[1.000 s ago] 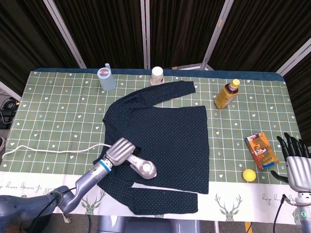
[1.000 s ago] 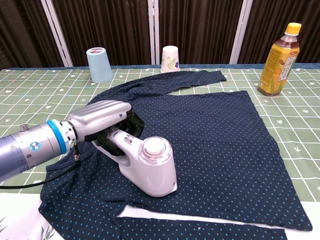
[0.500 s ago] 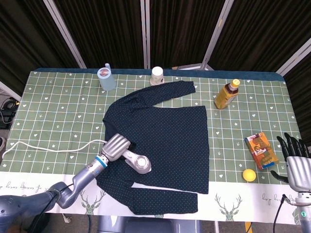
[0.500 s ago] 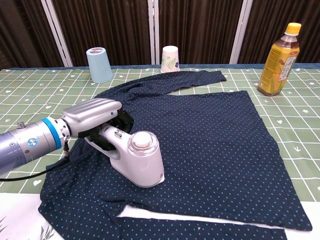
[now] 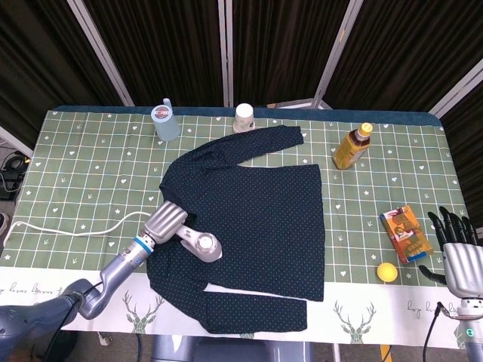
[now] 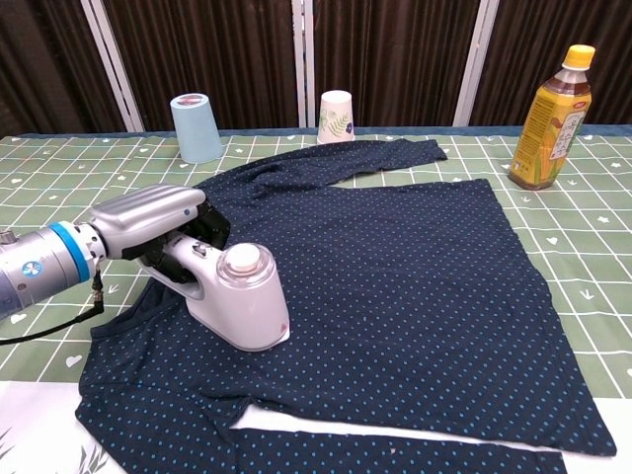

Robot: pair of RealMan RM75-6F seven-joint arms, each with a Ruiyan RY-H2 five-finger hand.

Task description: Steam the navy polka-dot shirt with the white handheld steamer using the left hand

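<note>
The navy polka-dot shirt (image 5: 256, 219) (image 6: 395, 267) lies spread flat on the green checked tablecloth, one sleeve reaching up toward the cups. My left hand (image 5: 164, 223) (image 6: 148, 219) grips the handle of the white handheld steamer (image 5: 198, 245) (image 6: 235, 296), whose head rests on the shirt's left side near the lower sleeve. Its white cord (image 5: 68, 230) trails left over the table. My right hand (image 5: 456, 253) hangs off the table's right edge with its fingers spread and nothing in it.
A blue cup (image 5: 165, 121) (image 6: 196, 127) and a white paper cup (image 5: 243, 117) (image 6: 336, 116) stand at the back. An amber drink bottle (image 5: 352, 146) (image 6: 552, 118) is at the right, with a small orange box (image 5: 404, 233) and a yellow ball (image 5: 386, 272) near my right hand.
My left hand has drawn the steamer leftward and slightly away across the shirt, toward its left edge. The right hand has stayed in place.
</note>
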